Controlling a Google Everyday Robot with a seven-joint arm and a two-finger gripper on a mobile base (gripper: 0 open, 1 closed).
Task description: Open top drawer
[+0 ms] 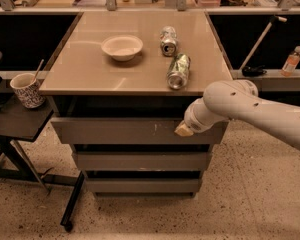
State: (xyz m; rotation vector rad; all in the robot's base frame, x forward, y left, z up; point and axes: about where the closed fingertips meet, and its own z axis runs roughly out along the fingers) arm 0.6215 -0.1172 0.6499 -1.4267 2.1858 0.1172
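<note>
Camera view, looking down on the front of a desk (90, 74) with a tan top. Three flat grey drawer fronts are stacked beneath the top. The top drawer (115, 131) is the widest and lies directly under the desk top, separated from it by a dark gap; small white scuff marks (156, 129) show right of its centre. The middle drawer (140, 161) and the bottom drawer (140, 185) are narrower and plainer. Whether the top drawer is pulled out at all cannot be told.

The white arm (250, 111) enters from the right edge and reaches leftward and downward. Its gripper (184, 129), seen as a tan tip, lies against the right part of the top drawer front, just right of the scuff marks. The gripper is closed, but whether it grips the drawer edge cannot be told.

On the desk top: a shallow cream bowl (122, 47) left of centre; a drink can (168, 40) lying to its right; a second, green can (178, 70) lying on its side nearer the front edge, above the gripper.

At left, a dark side stand (20, 121) carries a patterned cup (27, 90) with a stick resting in it. At far right, a small bottle (292, 61) stands on a ledge.
</note>
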